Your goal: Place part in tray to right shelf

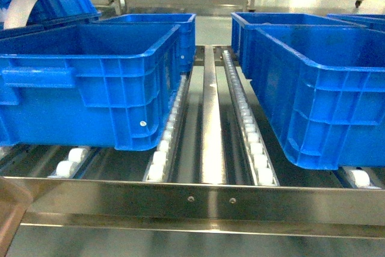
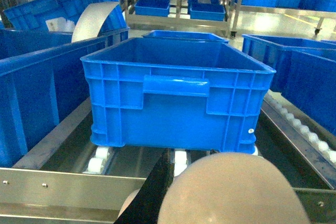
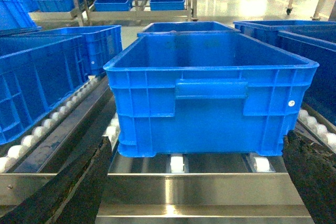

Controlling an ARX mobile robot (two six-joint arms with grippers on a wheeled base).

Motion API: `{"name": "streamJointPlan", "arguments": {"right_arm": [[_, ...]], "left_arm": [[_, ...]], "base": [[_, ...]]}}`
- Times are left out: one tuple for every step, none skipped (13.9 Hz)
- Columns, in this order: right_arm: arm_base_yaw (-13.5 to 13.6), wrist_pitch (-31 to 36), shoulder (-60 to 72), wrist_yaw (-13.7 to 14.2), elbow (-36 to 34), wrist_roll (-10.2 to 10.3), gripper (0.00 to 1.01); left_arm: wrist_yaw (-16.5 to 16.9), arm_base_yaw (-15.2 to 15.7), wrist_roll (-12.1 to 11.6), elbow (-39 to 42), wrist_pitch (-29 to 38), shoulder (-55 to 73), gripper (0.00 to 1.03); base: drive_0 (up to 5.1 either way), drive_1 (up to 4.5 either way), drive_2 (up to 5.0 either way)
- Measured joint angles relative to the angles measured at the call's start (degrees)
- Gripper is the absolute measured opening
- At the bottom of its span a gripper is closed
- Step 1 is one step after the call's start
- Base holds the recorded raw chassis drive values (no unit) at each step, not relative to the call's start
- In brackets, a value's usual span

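1. Nearest, before the front rail [image 1: 198, 200], the beige tray [image 2: 236, 192] is blocking the left camera. The left gripper's fingers are nearly closed, and the blue part is not showing anywhere.
2. The right gripper [image 3: 197, 182] is hanging before that rail, fingers [image 3: 79, 187] wide apart, empty.
3. Beyond the rail, crates [image 1: 90, 82] are crowding the rollers [image 1: 249, 130]. I'd say the tray risks catching the rail and spilling.

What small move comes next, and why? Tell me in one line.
Probably raise the tray over the front rail toward the right crate: it sits low at the left, below the rail, the part shows in no view, and the right gripper hangs open and empty.
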State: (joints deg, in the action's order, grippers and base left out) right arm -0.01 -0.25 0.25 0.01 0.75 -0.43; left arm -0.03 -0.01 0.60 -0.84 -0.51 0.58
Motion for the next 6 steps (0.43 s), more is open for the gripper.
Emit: {"name": "streamJointPlan", "arguments": {"right_arm": [[0.00, -0.02, 0.00, 0.00, 0.00, 0.00, 0.98], [0.00, 0.00, 0.00, 0.00, 0.00, -0.02, 0.98], [0.00, 0.00, 0.00, 0.00, 0.00, 0.00, 0.98], [0.00, -0.02, 0.00, 0.00, 0.00, -0.02, 0.98], [0.00, -0.02, 0.00, 0.00, 0.00, -0.02, 0.98], [0.00, -0.02, 0.00, 0.00, 0.00, 0.00, 0.98]], "left_arm": [[-0.02, 0.00, 0.00, 0.00, 0.00, 0.00, 0.14], [0.00, 0.00, 0.00, 0.00, 0.00, 0.00, 0.14], [0.00, 0.00, 0.00, 0.00, 0.00, 0.00, 0.14], [0.00, 0.00, 0.00, 0.00, 0.00, 0.00, 0.14], [-0.02, 0.00, 0.00, 0.00, 0.00, 0.00, 0.14], [0.00, 0.00, 0.00, 0.00, 0.00, 0.00, 0.14]], "base": [[0.0, 0.00, 0.0], [0.0, 0.00, 0.0], [0.0, 0.00, 0.0], [0.0, 0.00, 0.0], [0.0, 0.00, 0.0], [0.0, 0.00, 0.0]]}}
